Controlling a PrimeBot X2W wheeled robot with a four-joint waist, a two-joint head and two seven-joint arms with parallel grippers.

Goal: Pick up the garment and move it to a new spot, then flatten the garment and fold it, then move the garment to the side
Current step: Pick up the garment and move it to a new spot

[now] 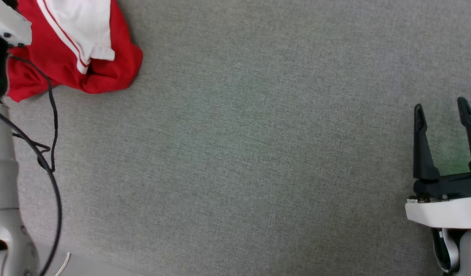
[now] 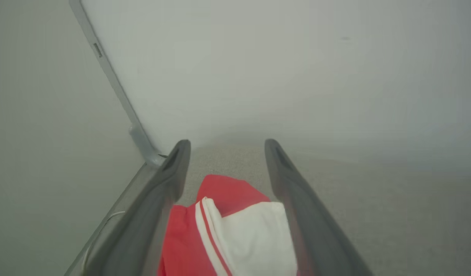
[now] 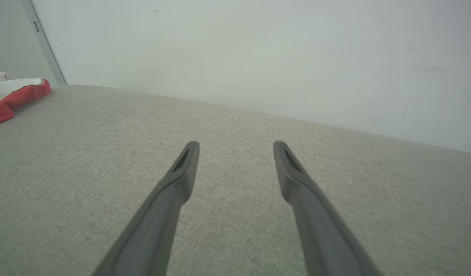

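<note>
Left gripper (image 2: 226,145) jaws wide, poised over the garment (image 2: 235,237), fingers straddling its white sleeve (image 2: 254,234); contact can't be judged. Right gripper (image 1: 440,105) likewise spread wide, empty, over bare fabric toward the surface's right side. Grey woven surface (image 1: 239,153) runs back to a pale wall (image 3: 258,50). Garment bunched at the far left corner, red body, sleeve with red-striped trim uppermost. Thin black cable (image 1: 55,126) loops beside the left forearm (image 1: 1,184), crossing the garment's near edge.
</note>
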